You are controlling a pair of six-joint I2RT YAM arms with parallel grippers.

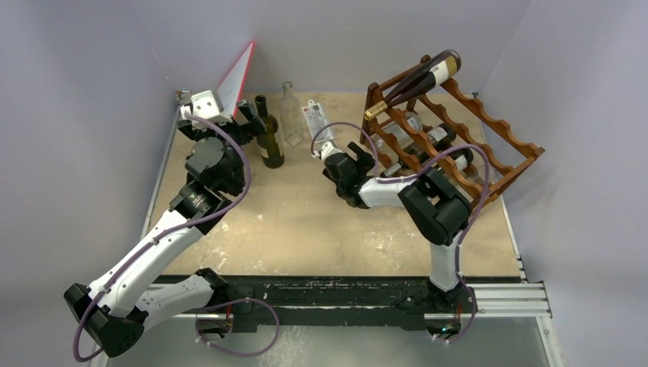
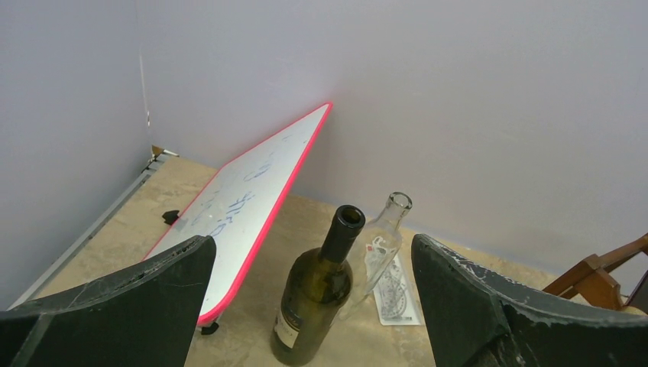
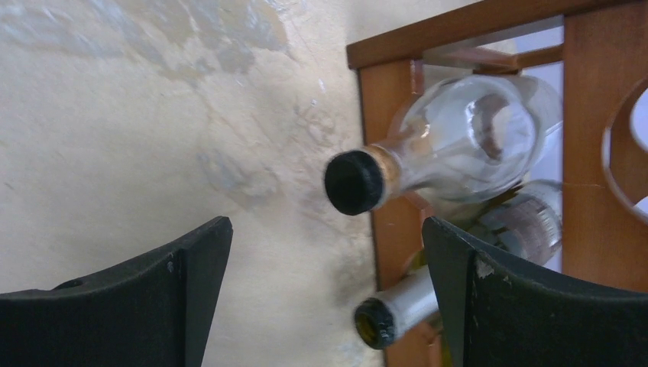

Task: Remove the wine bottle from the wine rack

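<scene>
You run two arms of one build: the left arm [image 1: 157, 248] and the right arm [image 1: 380, 191] each have smooth white link shells set between bulky matte-black joint housings. A thin purple cable [image 1: 243, 157] follows your left arm, and a second purple cable [image 1: 451, 148] follows the right. Your left gripper [image 1: 256, 116] is black, with a white block [image 1: 205, 103] mounted behind it; your right gripper [image 1: 367, 159] is black too. Up close, your left fingers [image 2: 145, 298] are broad, dark, curved plates with pale scratches and chipped edges. Your right fingers [image 3: 527, 306] look the same, with a white nick near one edge.
</scene>
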